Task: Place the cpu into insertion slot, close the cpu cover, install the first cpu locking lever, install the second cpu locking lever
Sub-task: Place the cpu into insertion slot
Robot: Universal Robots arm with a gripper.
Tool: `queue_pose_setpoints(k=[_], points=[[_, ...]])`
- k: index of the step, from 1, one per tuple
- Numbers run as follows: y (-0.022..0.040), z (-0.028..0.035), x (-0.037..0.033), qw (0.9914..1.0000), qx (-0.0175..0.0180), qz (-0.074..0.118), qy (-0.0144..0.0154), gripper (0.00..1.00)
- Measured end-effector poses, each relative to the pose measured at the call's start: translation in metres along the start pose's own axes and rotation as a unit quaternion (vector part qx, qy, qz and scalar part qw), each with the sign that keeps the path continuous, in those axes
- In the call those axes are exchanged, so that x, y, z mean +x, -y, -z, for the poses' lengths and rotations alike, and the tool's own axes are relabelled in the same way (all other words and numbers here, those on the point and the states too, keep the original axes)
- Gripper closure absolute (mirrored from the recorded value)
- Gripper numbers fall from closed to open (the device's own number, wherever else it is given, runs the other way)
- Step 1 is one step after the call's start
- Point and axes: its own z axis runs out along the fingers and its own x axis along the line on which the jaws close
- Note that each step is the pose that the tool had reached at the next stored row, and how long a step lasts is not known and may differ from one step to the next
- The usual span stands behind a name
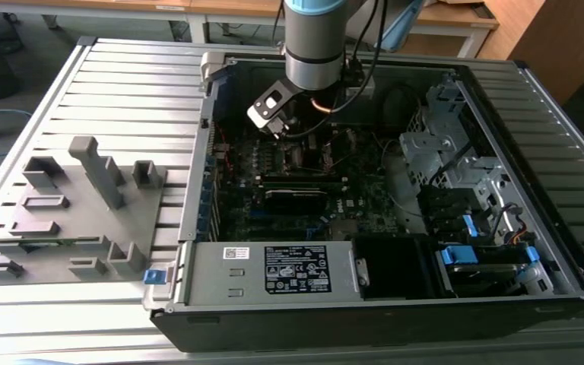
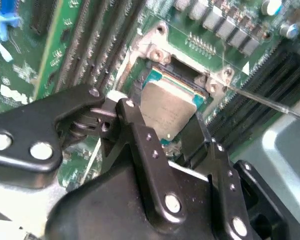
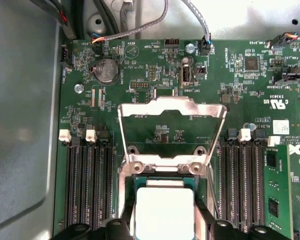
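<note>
Broadly, an open computer case (image 1: 373,323) is seen lying on a slatted surface (image 1: 119,84), and the arm (image 1: 318,38) is seen reaching into it above the green motherboard (image 3: 225,80); on that board the cpu cover (image 3: 172,106) is stood up on its hinge, tipped back clear of the insertion slot (image 3: 125,192), so that the slot is open from above; the cpu (image 2: 172,102) is found right at the slot, square to its rim, though whether it is down in it or just above it cannot be told; the pincer (image 2: 166,120) appears clenched on the cpu, with a finger (image 2: 140,135) laid against each of two opposite edges.

The step in hand is judged to be the seating of the chip; it is best done with the chip kept level and its edges held parallel to the rim, brought straight down without side slip, and settled under no force, since the contacts beneath are likely to be bent by any tilt or push; the grip is best kept light and even, and the raised cover left untouched.
</note>
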Motion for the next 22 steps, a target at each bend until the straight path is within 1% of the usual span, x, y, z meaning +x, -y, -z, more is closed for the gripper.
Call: queue_pose_setpoints(k=[7, 12, 13, 15, 22], points=[[0.0006, 0.0004, -0.0001, 1.00000, 0.0001, 0.000, 0.0003, 0.45], [0.0008, 0.0004, -0.0001, 1.00000, 0.0000, 0.000, 0.0011, 0.45], [0.0008, 0.0004, -0.0001, 1.00000, 0.0004, 0.000, 0.0012, 0.45], [0.0008, 0.0003, -0.0001, 0.99999, 0.0051, 0.000, 0.0012, 0.45], [0.0002, -0.0002, -0.0001, 0.99999, 0.0052, 0.000, 0.0011, 0.45]])
